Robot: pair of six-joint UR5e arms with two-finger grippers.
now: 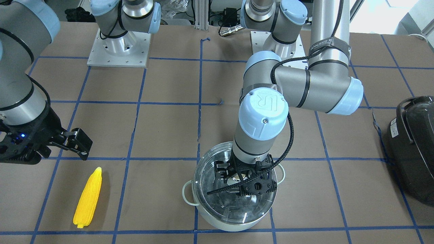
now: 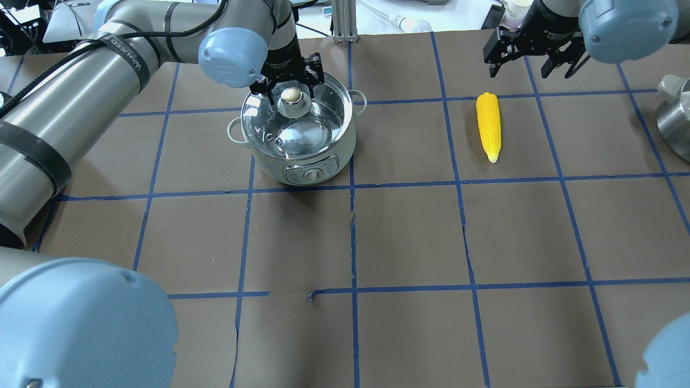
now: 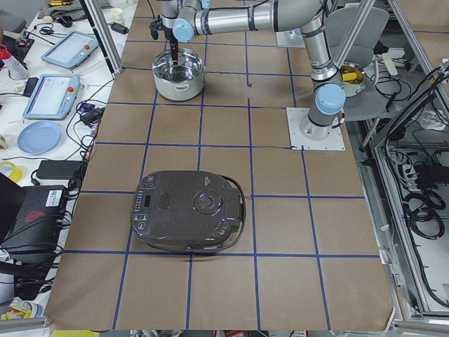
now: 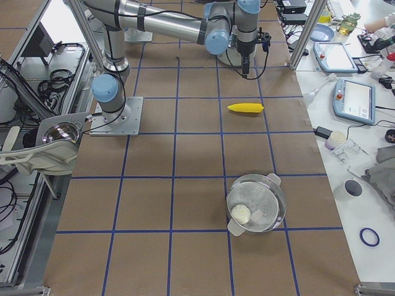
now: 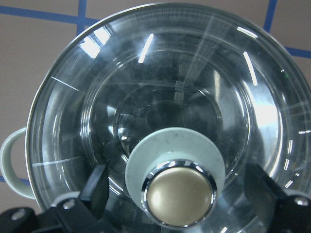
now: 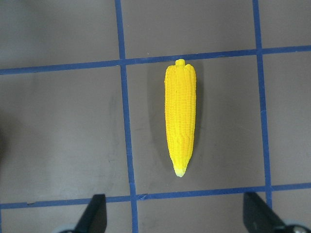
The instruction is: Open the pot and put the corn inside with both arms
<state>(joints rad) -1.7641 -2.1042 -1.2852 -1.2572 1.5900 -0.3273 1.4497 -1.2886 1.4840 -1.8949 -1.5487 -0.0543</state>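
The pot stands on the table with its glass lid on it. My left gripper is open and stands over the lid, one finger on each side of the metal knob, apart from it. The corn lies flat on the table, well to the pot's side, and also shows in the right wrist view. My right gripper is open and empty, hovering above and just beyond the corn's narrow end. In the front view the pot is near the front edge and the corn at the left.
A large black rounded appliance sits at the table's end on my left side. A second metal pot shows at the overhead view's right edge. The two arm bases stand at the robot's side of the table.
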